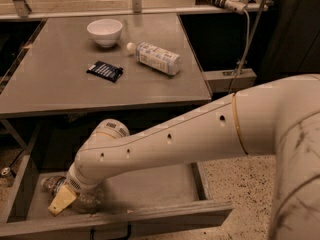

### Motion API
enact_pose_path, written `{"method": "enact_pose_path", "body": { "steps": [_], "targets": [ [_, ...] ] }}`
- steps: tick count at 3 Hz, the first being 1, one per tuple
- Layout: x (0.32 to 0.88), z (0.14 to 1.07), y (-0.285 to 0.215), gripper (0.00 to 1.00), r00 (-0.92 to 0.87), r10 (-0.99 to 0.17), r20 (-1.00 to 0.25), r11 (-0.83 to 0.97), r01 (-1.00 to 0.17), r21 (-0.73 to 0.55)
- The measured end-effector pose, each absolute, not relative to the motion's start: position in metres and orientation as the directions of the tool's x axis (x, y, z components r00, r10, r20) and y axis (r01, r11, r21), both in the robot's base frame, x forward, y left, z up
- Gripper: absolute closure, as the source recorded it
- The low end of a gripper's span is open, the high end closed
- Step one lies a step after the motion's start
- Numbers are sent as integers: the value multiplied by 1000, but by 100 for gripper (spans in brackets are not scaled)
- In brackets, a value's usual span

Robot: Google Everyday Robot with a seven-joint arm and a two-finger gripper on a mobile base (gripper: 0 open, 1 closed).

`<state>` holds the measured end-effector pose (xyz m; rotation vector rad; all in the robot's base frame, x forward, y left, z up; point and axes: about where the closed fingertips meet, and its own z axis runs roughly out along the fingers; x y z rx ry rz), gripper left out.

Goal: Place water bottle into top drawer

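The top drawer (150,185) is pulled open below the table, a wide shallow grey tray with a small dark handle (110,232) on its front. The clear crinkled water bottle (89,202) lies on its side at the drawer's left end, its cap end (49,183) pointing left. My gripper (65,198) is down inside the drawer, right on top of the bottle, and covers its middle. My pale arm reaches in from the right.
On the grey table (150,91) above stand a white bowl (104,31), a dark packet (104,71) and a white-labelled bottle (156,58) lying on its side. A can (6,173) sits on the floor at the far left. Cables hang at the back right.
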<state>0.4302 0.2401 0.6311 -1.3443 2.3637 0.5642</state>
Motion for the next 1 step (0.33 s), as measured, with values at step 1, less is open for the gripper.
{"method": "enact_pose_path", "body": {
  "steps": [1],
  "targets": [
    [430, 631, 240, 0, -481, -724, -494, 467, -869, 162]
  ]
}}
